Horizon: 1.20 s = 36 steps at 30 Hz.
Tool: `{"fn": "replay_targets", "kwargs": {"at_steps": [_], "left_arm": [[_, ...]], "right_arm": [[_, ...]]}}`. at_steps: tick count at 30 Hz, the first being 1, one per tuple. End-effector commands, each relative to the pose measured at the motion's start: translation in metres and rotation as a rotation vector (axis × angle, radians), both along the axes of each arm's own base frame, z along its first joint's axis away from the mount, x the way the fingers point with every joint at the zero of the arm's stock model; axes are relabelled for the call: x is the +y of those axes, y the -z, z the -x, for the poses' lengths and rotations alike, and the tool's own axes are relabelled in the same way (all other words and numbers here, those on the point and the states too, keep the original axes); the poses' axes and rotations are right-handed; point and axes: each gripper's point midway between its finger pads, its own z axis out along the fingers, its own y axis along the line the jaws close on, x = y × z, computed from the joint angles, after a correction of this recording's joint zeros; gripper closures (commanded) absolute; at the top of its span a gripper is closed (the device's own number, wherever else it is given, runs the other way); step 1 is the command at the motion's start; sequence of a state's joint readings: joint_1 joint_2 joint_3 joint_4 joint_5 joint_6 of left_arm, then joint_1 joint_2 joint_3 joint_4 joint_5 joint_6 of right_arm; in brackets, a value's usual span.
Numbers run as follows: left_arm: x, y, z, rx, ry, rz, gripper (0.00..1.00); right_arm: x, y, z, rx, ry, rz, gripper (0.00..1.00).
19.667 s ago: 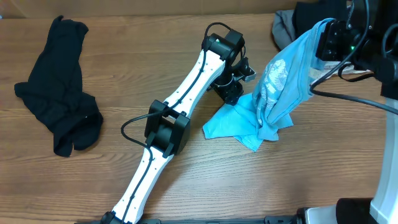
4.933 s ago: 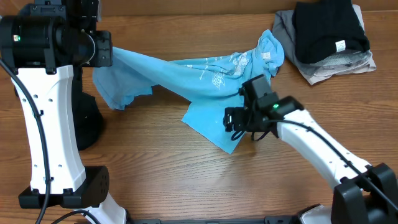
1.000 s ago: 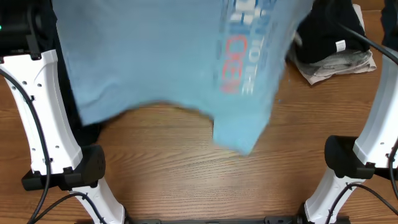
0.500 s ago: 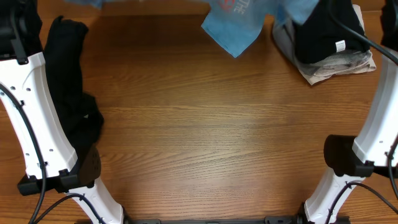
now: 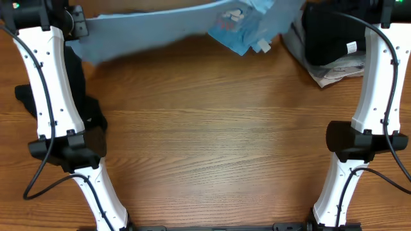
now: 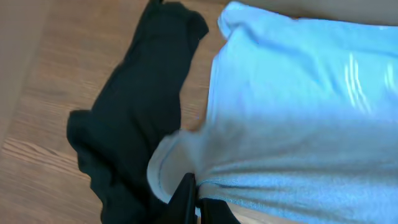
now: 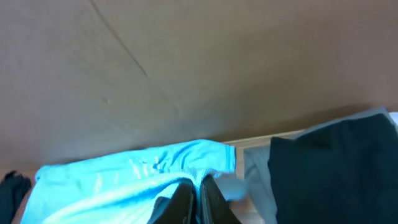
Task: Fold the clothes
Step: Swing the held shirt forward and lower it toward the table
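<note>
Just left of the folded black garment (image 5: 334, 35), which sits on a flat grey garment (image 5: 324, 76), the bunched end of a light blue T-shirt with white and red print (image 5: 148, 27) is held up off the brown wooden counter (image 5: 212, 141). From there the light blue T-shirt stretches in a long band away from the folded black garment, blurred in the overhead view. The right fingers (image 7: 179, 202) are closed tight on the end nearest the folded black garment. The left fingers (image 6: 185, 198) are pinched shut on a gathered fold at the end farthest from it. Below that far end, well apart from the folded black garment, a crumpled black garment (image 6: 134, 118) lies on the counter.
</note>
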<state>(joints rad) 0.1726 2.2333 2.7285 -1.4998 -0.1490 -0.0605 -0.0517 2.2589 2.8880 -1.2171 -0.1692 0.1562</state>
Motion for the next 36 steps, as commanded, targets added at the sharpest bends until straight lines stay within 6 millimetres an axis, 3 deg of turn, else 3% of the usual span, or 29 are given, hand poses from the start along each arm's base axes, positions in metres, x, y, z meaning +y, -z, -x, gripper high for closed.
{"fn": "replay_targets", "kwargs": {"at_steps": [1, 5, 10, 13, 17, 21, 25, 28, 31, 36], "left_arm": [[0.005, -0.030, 0.010, -0.067, -0.013, -0.020, 0.96], [0.003, -0.062, 0.021, -0.144, -0.013, -0.033, 0.96], [-0.003, -0.131, 0.053, -0.315, -0.014, -0.064, 0.96], [-0.008, -0.178, 0.083, -0.440, -0.015, -0.087, 0.96], [-0.018, -0.238, 0.134, -0.610, -0.017, -0.115, 0.96], [-0.028, -0.285, 0.189, -0.760, -0.017, -0.141, 0.96], [-0.036, -0.315, 0.234, -0.874, -0.018, -0.162, 0.96], [-0.039, -0.326, 0.249, -0.919, -0.018, -0.171, 0.96], [-0.037, -0.328, 0.251, -0.924, -0.028, -0.178, 0.96], [-0.031, -0.311, 0.218, -0.858, -0.027, -0.165, 0.96]], "right_arm": [[-0.004, -0.029, 0.013, -0.065, 0.000, 0.035, 0.96], [-0.003, -0.052, 0.026, -0.111, -0.001, 0.035, 0.96], [0.000, -0.116, 0.075, -0.237, 0.000, 0.043, 0.96], [0.002, -0.159, 0.121, -0.325, 0.005, 0.050, 0.96], [0.003, -0.211, 0.196, -0.445, 0.025, 0.062, 0.96], [-0.003, -0.243, 0.263, -0.539, 0.083, 0.084, 0.96], [-0.005, -0.262, 0.311, -0.611, 0.105, 0.116, 0.96], [-0.005, -0.268, 0.327, -0.641, 0.109, 0.121, 0.96], [-0.005, -0.268, 0.327, -0.643, 0.110, 0.143, 0.96], [-0.008, -0.254, 0.293, -0.581, 0.110, 0.148, 0.96]]}}
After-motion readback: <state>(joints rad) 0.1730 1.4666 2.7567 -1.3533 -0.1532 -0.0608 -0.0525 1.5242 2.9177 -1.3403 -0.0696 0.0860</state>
